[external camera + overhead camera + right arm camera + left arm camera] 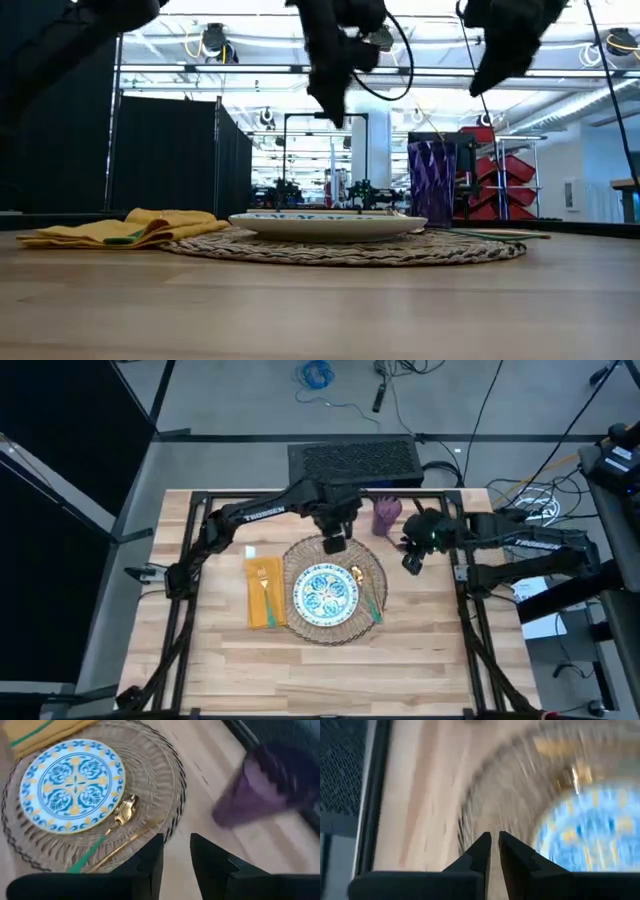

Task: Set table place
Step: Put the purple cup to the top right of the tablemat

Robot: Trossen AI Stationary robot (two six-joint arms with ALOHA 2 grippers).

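Observation:
A round woven mat [372, 570] lies mid-table with a blue-patterned plate [325, 595] on it. A gold spoon with a teal handle [120, 817] lies on the mat's right part beside the plate. Left of the mat is a yellow napkin [264, 592] with a fork [264, 582] on top. A purple cup [388, 515] stands upright on the table beyond the mat's far right. My left gripper [333, 543] hangs shut above the mat's far edge, holding nothing. My right gripper [412, 563] hovers right of the mat, near the cup, fingers slightly apart and empty.
A black mesh box [352, 460] sits just past the table's far edge, behind the cup. The table's black frame rails [462, 575] run along both sides. Bare wood [330, 675] stretches along the near side in front of the mat.

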